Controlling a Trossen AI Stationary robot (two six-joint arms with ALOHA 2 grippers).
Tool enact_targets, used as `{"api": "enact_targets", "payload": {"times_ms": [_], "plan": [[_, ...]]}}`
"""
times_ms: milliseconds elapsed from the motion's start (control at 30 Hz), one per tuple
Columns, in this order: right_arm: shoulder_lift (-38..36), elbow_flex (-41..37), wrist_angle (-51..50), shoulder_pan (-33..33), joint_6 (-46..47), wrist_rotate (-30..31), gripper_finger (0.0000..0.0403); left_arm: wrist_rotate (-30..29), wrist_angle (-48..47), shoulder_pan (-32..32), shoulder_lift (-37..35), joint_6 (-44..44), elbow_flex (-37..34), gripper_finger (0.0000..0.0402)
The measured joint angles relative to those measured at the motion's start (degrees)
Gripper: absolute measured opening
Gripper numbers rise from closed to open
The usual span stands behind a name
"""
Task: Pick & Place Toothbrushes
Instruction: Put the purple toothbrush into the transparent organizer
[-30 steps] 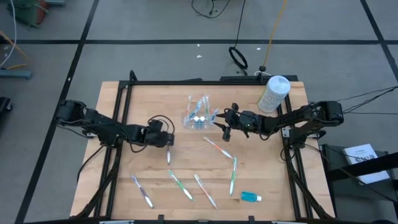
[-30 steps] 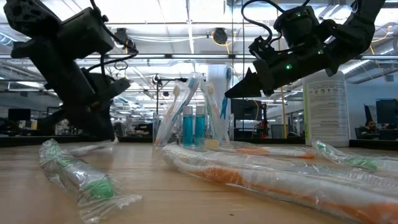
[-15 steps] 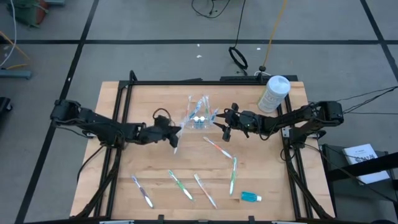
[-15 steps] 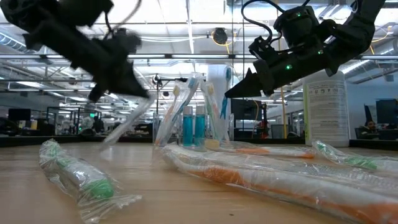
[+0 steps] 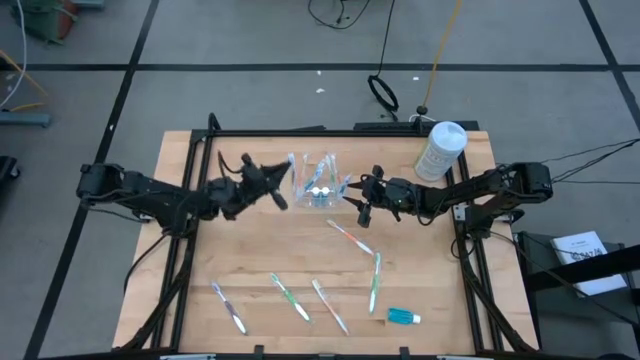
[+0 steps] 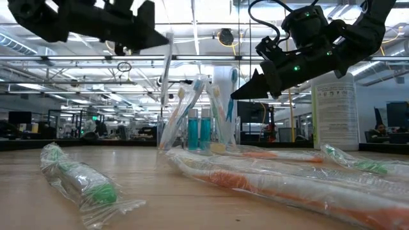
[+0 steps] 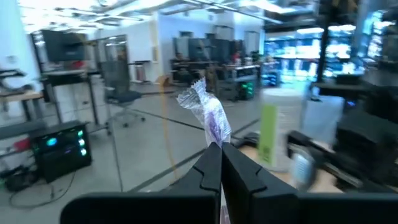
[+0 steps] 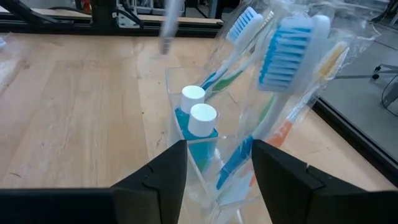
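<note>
Where the table [image 5: 200, 270] lies nearest, five wrapped toothbrushes [image 5: 291, 297] and a blue tube [image 5: 402, 317] rest loose. Mid-table: clear holder [image 5: 318, 186] with upright toothbrushes and two tubes. Left gripper [image 5: 272, 183], raised beside it, fingers clenched on a wrapped toothbrush [image 6: 166, 70]. Right gripper [image 5: 360, 195], fingers spread, empty, hovering opposite. Far corner: white canister [image 5: 440, 150].

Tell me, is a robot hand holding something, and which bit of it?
Yes. The left gripper is shut on a wrapped toothbrush, pinching its upper end so most of the brush hangs down. The right gripper is open and holds nothing, waiting beside the clear holder.
</note>
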Motion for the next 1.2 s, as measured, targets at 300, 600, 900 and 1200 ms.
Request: {"api": "enact_targets", "payload": {"times_ms": [300, 600, 900, 1200], "plan": [[0.00, 0.00, 0.49, 0.00, -0.44, -0.01, 0.0171, 8.06, 0.76, 7.58, 6.79, -5.82, 0.00, 0.0003], [0.00, 0.00, 0.45, 0.00, -0.44, -0.02, 0.0171, 8.25, -2.45, 6.74, 10.32, -5.97, 0.00, 0.0008], [0.00, 0.00, 0.41, 0.00, -0.26, -0.02, 0.0171, 8.18, -12.33, 4.30, 10.28, -8.13, 0.02, 0.0015], [-0.65, 0.00, -0.40, 0.41, -1.47, -0.02, 0.0171, 8.17, -12.49, 4.10, 10.28, -12.21, 0.02, 0.0021]]}}
